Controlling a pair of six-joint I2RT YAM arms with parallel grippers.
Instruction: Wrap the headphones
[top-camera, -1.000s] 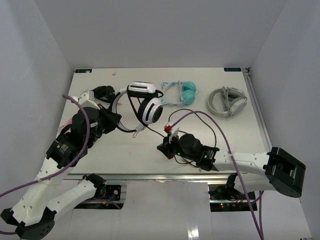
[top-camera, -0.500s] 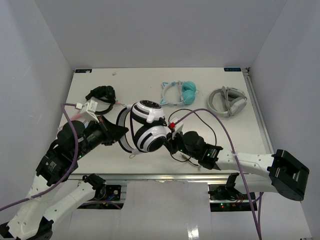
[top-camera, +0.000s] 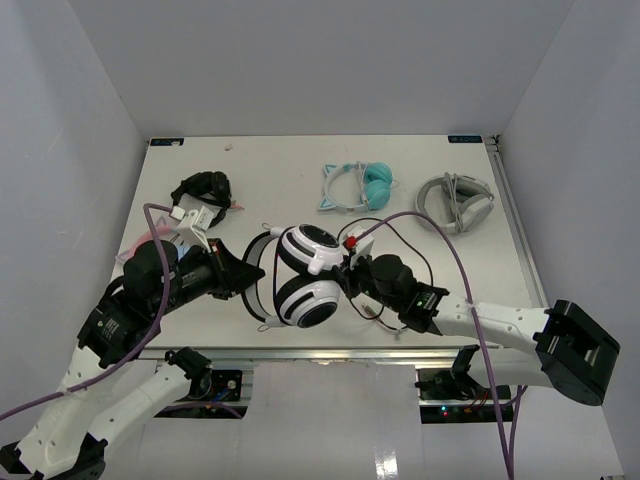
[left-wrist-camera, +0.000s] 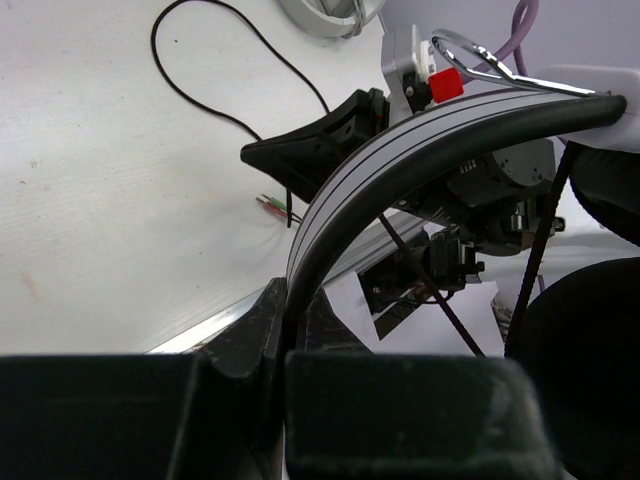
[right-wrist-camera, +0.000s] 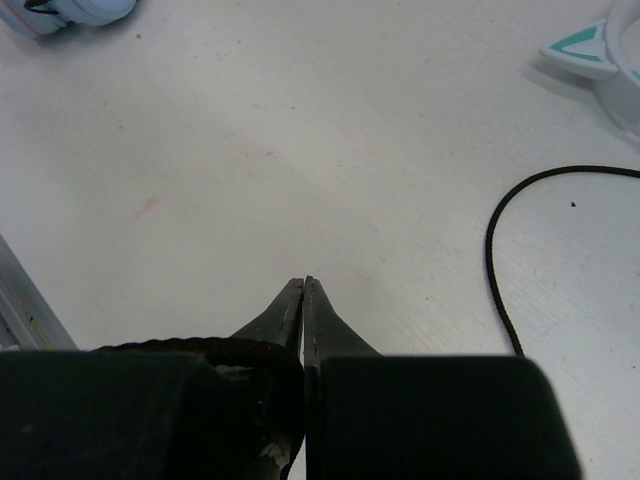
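Observation:
The white headphones (top-camera: 305, 275) with black-and-white ringed ear cups are held up above the table's front middle. My left gripper (top-camera: 247, 276) is shut on their white headband (left-wrist-camera: 400, 130), which arcs up out of the jaws in the left wrist view, where the gripper (left-wrist-camera: 290, 325) grips its black edge. My right gripper (top-camera: 350, 270) is right beside the ear cups. In the right wrist view its jaws (right-wrist-camera: 303, 287) are pressed together, and a thin black strand of the cable (right-wrist-camera: 150, 346) runs into them from the left. More cable (right-wrist-camera: 497, 250) loops on the table, with its plug (left-wrist-camera: 272, 205) lying loose.
Teal cat-ear headphones (top-camera: 355, 187) and grey-and-white headphones (top-camera: 455, 200) lie at the back right. Small black headphones (top-camera: 203, 188) lie at the back left. The metal table edge (top-camera: 330, 353) runs just in front of the white headphones. White walls enclose the table.

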